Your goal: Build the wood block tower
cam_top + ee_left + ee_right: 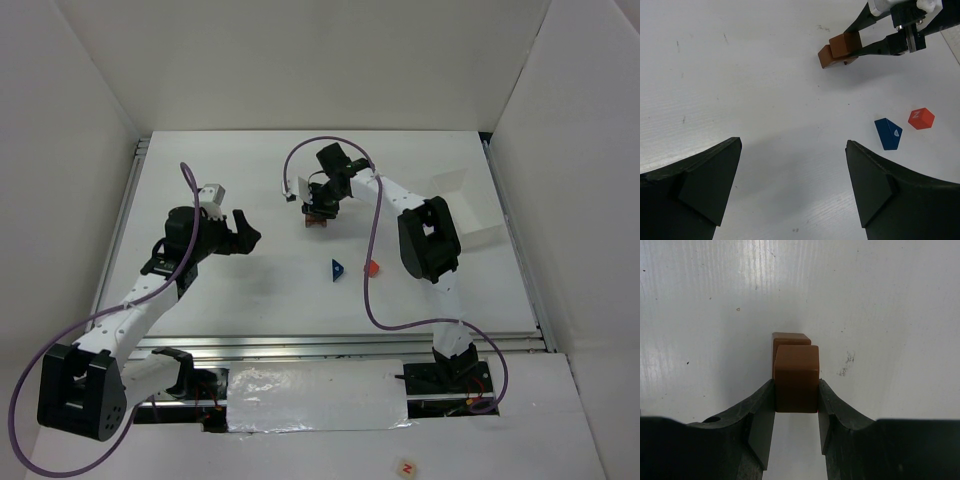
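My right gripper is shut on a brown block, one finger on each side face. This block sits directly over a second brown block lying on the table; I cannot tell whether they touch. The left wrist view shows the pair stacked with a small offset, upper block over lower block. A blue wedge and a red cube lie loose on the table nearer the arm bases. My left gripper hangs open above bare table, left of the blocks, holding nothing.
A white tray stands at the right side of the table, behind my right arm. White walls close in the table on the left, back and right. A purple cable loops above each arm.
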Controlling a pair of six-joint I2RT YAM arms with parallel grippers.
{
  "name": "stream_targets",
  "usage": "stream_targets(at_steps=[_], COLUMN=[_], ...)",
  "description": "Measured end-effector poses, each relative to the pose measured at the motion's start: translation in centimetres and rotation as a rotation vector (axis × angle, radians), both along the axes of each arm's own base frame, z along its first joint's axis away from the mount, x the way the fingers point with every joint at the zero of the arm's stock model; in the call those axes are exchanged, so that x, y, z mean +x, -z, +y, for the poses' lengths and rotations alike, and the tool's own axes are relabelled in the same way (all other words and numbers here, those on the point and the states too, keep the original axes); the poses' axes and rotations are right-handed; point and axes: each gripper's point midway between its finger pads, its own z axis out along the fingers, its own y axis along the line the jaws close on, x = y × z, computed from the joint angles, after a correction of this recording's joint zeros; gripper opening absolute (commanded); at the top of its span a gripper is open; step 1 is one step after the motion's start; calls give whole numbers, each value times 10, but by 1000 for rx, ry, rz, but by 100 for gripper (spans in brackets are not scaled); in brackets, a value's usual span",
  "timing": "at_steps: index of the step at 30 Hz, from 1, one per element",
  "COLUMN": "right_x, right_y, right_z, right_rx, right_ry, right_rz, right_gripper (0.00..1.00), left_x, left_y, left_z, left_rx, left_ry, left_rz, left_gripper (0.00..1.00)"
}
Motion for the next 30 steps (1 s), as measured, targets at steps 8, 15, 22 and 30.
stream_targets(at_steps=[8, 15, 22, 30], right_x=[1, 1, 1, 0], right_y=[1, 2, 2, 2], right_z=[0, -1, 0, 1], right_rx=[-7, -8, -8, -6], right_ry=[3, 4, 3, 4], right_rz=[-4, -5, -5, -5], right_gripper=[18, 19, 20, 19], left_x=[0, 0, 0, 0], left_y=[0, 1, 1, 5], left_z=[0, 0, 0, -2], left_rx=[0, 1, 0, -2], left_ry=[0, 0, 0, 9], left_rz=[0, 3, 4, 16], left_gripper=[99, 99, 99, 99])
